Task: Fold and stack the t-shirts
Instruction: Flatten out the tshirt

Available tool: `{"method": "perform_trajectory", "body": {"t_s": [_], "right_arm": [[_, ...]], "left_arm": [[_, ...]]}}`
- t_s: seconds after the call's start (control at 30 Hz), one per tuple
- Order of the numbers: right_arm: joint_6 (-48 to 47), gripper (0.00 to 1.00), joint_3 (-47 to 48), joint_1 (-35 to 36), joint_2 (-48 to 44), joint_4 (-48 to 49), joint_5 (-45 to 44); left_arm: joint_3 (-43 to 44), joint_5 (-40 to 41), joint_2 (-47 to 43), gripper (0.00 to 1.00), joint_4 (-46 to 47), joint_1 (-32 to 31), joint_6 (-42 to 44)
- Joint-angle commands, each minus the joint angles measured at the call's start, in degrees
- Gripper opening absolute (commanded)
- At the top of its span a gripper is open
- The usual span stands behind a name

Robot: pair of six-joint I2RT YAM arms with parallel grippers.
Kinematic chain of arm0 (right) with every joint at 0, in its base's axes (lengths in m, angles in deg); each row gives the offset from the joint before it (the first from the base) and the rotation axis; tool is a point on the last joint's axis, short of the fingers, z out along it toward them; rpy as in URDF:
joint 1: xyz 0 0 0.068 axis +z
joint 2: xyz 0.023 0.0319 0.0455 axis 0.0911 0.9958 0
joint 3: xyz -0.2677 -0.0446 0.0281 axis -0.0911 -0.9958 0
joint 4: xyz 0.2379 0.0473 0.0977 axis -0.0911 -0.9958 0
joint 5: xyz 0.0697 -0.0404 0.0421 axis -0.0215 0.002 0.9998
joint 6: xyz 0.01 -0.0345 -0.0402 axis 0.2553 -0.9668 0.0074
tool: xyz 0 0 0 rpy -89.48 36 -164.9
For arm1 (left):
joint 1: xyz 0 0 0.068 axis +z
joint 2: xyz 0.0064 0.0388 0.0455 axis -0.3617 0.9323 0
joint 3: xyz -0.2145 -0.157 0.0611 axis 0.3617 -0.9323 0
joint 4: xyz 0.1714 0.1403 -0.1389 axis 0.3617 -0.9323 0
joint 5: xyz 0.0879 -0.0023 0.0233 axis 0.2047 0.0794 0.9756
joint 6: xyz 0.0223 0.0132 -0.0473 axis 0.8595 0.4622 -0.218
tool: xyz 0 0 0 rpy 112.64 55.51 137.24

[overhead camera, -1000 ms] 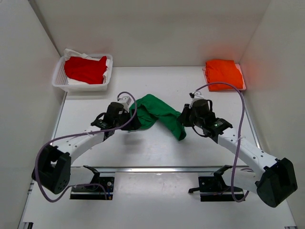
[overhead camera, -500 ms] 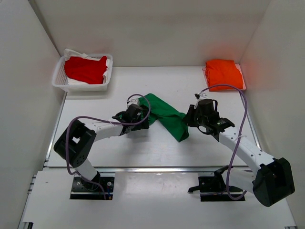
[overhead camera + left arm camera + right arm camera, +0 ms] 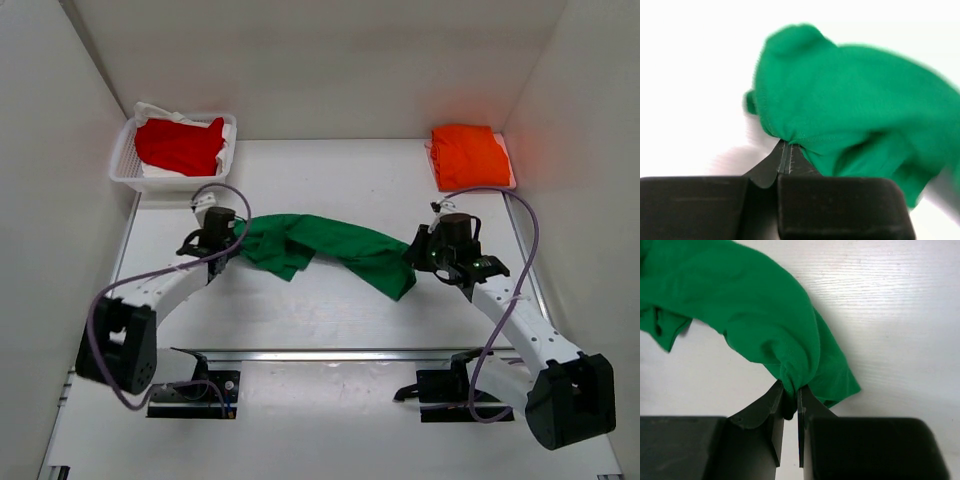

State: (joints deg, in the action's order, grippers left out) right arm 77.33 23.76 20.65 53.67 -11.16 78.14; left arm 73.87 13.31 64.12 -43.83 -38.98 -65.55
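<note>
The white table (image 3: 330, 180) carries the green t-shirt (image 3: 330, 248), its long axis running left to right across mid-frame. My left gripper (image 3: 236, 240) pinches its left end and my right gripper (image 3: 415, 256) pinches its right end, so each arm is nearest its own end.

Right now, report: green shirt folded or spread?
Neither: the green shirt is stretched, rumpled, between left gripper and right gripper, each pinching an end.

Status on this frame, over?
Left hand shut on green t-shirt, right hand on its other end. Shirt stretched between, bunched, not folded. Orange t-shirt far right, red t-shirt in basket, both clear of it.
</note>
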Motion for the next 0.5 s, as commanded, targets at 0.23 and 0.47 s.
{"method": "perform_trajectory", "body": {"t_s": [0.23,0.47], "right_arm": [[-1.96,0.0,-4.24,-3.3,-1.85,-1.62,3.88],[-3.72,0.02,-5.03,-4.34,-0.88,-2.25,2.47]], "left_arm": [[-2.75,0.72,-11.79,0.12,-6.83,8.99,13.1],[0.95,-7.44,-9.75,0.75,-14.02,6.88,12.92]]}}
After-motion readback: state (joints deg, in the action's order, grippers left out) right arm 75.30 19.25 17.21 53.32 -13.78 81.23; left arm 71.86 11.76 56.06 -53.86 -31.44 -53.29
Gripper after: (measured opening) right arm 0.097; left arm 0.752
